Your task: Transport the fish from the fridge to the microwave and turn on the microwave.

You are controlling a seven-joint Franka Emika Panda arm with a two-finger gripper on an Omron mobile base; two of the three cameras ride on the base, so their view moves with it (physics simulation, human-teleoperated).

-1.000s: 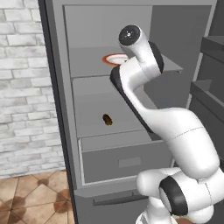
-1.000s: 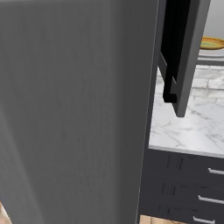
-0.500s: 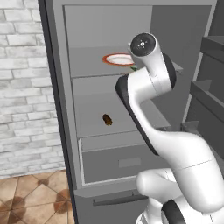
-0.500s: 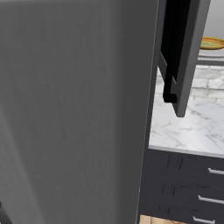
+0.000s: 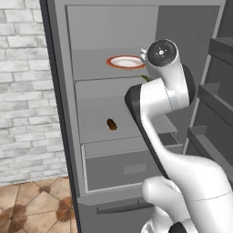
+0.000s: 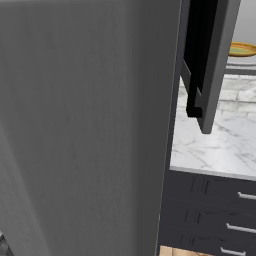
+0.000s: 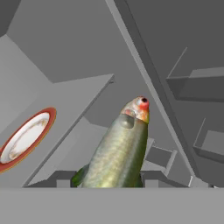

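Observation:
The fish (image 7: 120, 151), olive-green with a reddish head, fills the middle of the hand view and points away from the hand. My gripper (image 7: 111, 177) is shut on its rear half, with grey fingertips (image 7: 65, 177) showing on either side. In the left base view a green tip of the fish (image 5: 144, 78) peeks out behind my white arm, in front of the open fridge (image 5: 113, 36). The fridge's grey outer side (image 6: 85, 125) looms in the right base view. The microwave is partly in view there, at the upper right.
A white plate with an orange-red rim (image 5: 126, 62) lies on the upper shelf. A small brown lump (image 5: 111, 124) sits on the shelf below, above the drawer (image 5: 132, 168). The open door's bins (image 5: 218, 91) stand at the right. A marble counter (image 6: 215, 140) lies beyond the door.
My arm has swung right and slightly down, drawing back from the upper shelf with the fish still held. The plate and the brown lump have stayed put.

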